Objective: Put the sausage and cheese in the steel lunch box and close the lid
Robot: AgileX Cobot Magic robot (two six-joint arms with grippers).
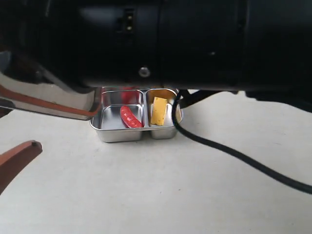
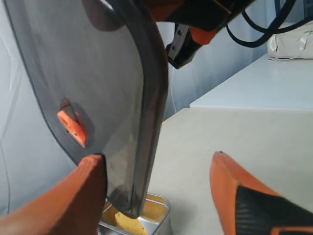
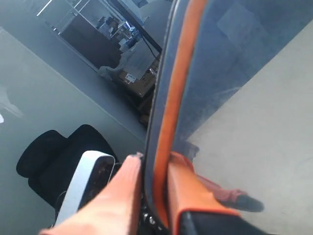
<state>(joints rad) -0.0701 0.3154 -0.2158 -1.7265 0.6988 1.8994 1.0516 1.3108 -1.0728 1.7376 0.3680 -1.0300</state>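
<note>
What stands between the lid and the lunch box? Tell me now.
Nothing visible covers the open box: the sausage and cheese lie low in their compartments. The lid, clamped in the right pincer, hangs tilted close by. The black cable only seems to run along the cheese-side rim; it hangs from the arm, nearer the camera.

The shiny steel lid (image 3: 220, 58), tilted on edge, sits pinched by its rim in the right gripper (image 3: 155, 171). Beneath the left gripper (image 2: 157, 159) lies the uncovered steel lunch box (image 1: 119, 135), the sausage (image 1: 130, 117) in one compartment, the cheese (image 1: 159, 111) in the other.
</note>
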